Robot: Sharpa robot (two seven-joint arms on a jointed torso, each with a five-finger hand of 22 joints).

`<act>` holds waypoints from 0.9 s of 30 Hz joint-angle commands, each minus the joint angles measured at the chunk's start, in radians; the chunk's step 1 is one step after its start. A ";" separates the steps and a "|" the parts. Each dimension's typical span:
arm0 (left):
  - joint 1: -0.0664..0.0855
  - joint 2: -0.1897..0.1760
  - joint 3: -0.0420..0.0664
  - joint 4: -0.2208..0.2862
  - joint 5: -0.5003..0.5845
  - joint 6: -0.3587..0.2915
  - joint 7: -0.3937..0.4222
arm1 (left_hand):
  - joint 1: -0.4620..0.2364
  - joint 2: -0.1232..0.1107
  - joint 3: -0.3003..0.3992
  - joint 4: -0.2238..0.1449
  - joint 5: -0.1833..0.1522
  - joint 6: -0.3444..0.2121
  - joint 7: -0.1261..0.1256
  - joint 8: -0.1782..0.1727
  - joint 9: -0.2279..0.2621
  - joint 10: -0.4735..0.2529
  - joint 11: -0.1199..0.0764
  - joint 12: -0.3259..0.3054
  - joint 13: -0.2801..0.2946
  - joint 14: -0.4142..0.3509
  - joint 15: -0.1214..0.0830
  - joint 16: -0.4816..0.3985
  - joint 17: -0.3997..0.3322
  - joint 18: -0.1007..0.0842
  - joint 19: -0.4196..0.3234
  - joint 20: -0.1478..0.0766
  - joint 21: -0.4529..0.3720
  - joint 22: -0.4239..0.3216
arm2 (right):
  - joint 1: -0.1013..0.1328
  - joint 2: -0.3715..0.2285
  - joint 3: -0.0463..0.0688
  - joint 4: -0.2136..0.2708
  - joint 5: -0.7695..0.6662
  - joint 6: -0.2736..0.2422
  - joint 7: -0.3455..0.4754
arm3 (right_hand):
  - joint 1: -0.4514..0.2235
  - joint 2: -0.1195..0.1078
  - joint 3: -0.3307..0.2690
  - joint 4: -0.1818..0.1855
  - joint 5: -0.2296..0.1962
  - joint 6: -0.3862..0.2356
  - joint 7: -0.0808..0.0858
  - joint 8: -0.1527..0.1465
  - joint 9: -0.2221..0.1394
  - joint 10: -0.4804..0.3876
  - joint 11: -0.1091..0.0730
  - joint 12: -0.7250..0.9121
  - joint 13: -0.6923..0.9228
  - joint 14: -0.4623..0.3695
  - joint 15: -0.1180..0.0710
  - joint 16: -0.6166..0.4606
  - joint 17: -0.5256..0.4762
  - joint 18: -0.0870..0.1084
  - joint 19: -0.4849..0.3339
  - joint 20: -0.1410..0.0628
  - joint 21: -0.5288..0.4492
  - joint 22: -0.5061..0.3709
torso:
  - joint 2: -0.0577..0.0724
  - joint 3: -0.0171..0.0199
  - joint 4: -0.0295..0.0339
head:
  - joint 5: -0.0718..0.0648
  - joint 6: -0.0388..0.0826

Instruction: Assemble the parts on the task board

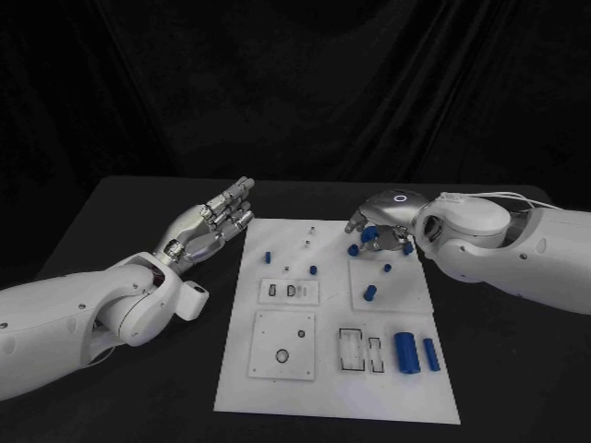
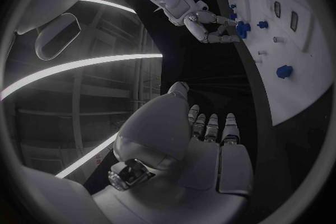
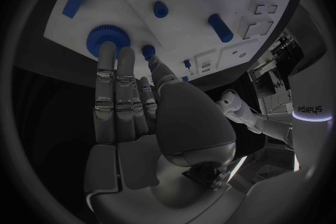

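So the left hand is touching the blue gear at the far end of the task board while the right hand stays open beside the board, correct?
Not quite: the hands are swapped. The right hand has its fingers on the blue gear at the far end of the task board, as the right wrist view shows. The left hand is the open one beside the board, seen in the head view.

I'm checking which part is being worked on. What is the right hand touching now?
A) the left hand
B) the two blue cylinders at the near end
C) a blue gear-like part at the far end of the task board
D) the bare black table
C: in the right wrist view the right hand has its fingertips on the blue toothed part on the task board.
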 commanded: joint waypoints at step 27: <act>0.003 0.006 0.001 -0.015 -0.004 0.035 0.099 | 0.017 -0.002 0.019 -0.001 0.004 0.007 0.014 0.002 0.002 0.000 0.021 -0.002 0.000 0.000 0.020 -0.007 -0.001 0.007 -0.001 0.021 -0.003 -0.001 | -0.046 0.031 0.001 -0.054 -0.018 -0.022 0.040 | 0.014 0.015 0.055 0.008 0.092 0.039 0.035 -0.002 0.004 0.026 0.010 -0.004 -0.003 -0.022 0.003 0.049 0.047 0.013 -0.041 0.005 0.060 0.080 | -0.003 -0.0003 -0.0029 | 0.014 -0.021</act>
